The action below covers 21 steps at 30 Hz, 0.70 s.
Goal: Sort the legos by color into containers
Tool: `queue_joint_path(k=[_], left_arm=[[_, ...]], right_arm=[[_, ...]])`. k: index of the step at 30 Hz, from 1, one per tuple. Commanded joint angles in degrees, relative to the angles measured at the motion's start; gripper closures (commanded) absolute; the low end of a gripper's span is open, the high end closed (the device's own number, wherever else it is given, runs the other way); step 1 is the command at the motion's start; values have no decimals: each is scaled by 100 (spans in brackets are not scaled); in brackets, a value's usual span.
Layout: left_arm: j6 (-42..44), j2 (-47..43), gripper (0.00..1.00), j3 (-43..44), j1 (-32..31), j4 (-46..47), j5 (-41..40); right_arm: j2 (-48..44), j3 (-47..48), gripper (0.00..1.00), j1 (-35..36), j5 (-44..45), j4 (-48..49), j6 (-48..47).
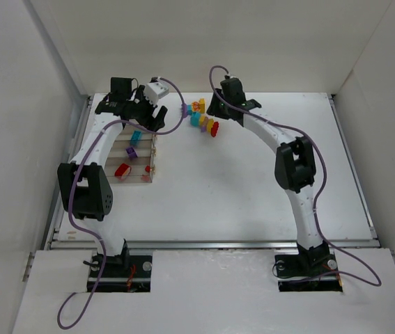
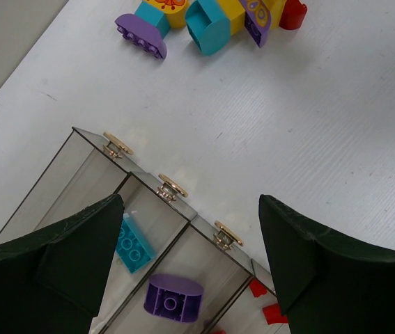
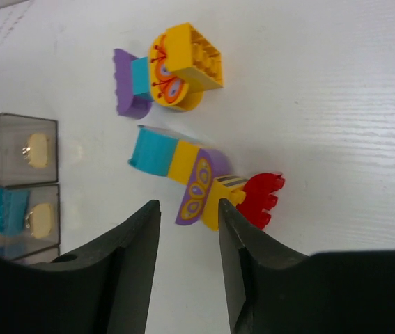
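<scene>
Hovering above the end of the containers [image 2: 86,167] that faces the loose pile, the left claw [image 2: 190,271] is spread wide, with nothing between its fingers [image 2: 65,271]. Below it, seen through the clear walls, a cyan brick [image 2: 133,243] lies in one bin, a purple brick [image 2: 173,296] in the next and red bricks [image 2: 263,309] in the one after. Small round brass fittings [image 2: 171,186] sit on the bin ends.

The unsorted legos [image 1: 200,118] lie on the worktop [image 1: 253,202] beyond that end, well apart from the left claw and directly in front of the right claw [image 3: 189,209]. The right claw's fingers are only narrowly parted and pinch nothing; bare worktop shows in the gap. Just past its tips lies a joined row [image 3: 183,163] of cyan, yellow, a purple patterned wing piece [image 3: 196,188], yellow again, then a red piece [image 3: 260,198]. A little farther off sits a second clump [image 3: 169,69] of purple, cyan and yellow, with a butterfly print on its face.

From overhead, the containers stand left of the pile, and the two claws reach toward it from either side. Purple cables [image 1: 182,101] loop off both arms. The worktop is white and faintly grained, and plain white walls [image 1: 211,42] enclose it on three sides.
</scene>
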Motion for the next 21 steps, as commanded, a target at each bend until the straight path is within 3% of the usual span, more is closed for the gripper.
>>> queue_joint_path(k=[1,21], left_arm=[[-71,-169,24,-47,-24,-3,56],[-71,-169,24,-99,-24,-3,3]], right_arm=[[188,379,56,-27,704,-322,443],[644,281,52,35,284,30,610]])
